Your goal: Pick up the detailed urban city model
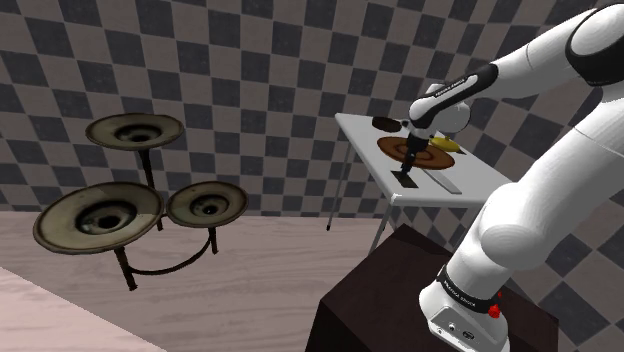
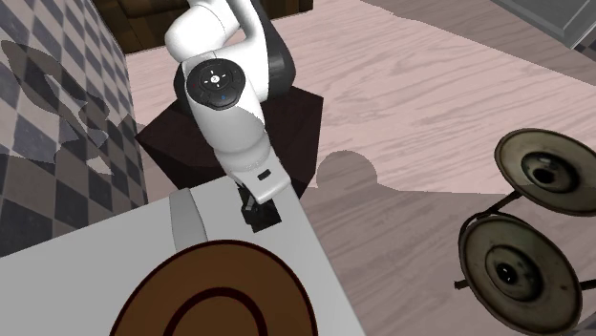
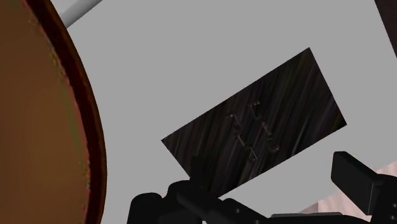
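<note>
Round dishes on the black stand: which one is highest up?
The top dish, sitting alone above the other two. The big lower dish and the small lower dish sit side by side beneath it.

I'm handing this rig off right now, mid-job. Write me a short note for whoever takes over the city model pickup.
Hand: open, fingers apart, holding nothing, hanging close above the model.
City model: dark flat slab with small raised details, lying on the white table near the edge on the stand's side, apart from the brown disc.
Done: hand lined up over the model.
Left: lower, close on the slab, lift.
</note>
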Controlling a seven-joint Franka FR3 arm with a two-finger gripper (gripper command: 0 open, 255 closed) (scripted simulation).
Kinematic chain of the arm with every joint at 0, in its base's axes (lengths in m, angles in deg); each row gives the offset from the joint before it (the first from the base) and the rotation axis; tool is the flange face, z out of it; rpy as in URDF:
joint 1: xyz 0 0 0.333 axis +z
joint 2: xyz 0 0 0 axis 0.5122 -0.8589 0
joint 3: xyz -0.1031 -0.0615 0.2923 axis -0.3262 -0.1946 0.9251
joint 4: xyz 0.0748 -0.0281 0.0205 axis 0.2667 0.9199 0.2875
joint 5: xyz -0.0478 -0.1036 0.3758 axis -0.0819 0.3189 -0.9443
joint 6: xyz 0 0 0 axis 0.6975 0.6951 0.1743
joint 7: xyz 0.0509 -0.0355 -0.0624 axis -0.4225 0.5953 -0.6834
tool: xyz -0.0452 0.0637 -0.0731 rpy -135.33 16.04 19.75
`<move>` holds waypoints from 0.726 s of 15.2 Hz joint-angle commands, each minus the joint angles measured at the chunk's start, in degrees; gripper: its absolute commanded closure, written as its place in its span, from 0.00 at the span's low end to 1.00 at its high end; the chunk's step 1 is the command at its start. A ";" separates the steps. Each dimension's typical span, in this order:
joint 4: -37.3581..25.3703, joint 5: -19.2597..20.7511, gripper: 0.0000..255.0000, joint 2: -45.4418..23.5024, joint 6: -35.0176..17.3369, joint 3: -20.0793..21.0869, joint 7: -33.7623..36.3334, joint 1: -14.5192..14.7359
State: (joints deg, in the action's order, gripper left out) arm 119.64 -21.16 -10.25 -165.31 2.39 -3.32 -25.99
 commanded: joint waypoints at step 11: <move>0.34 -0.98 1.00 -1.24 -1.40 -0.66 -0.98 0.38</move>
State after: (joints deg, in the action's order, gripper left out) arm 119.94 -22.14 -11.49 -166.73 1.74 -4.32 -25.59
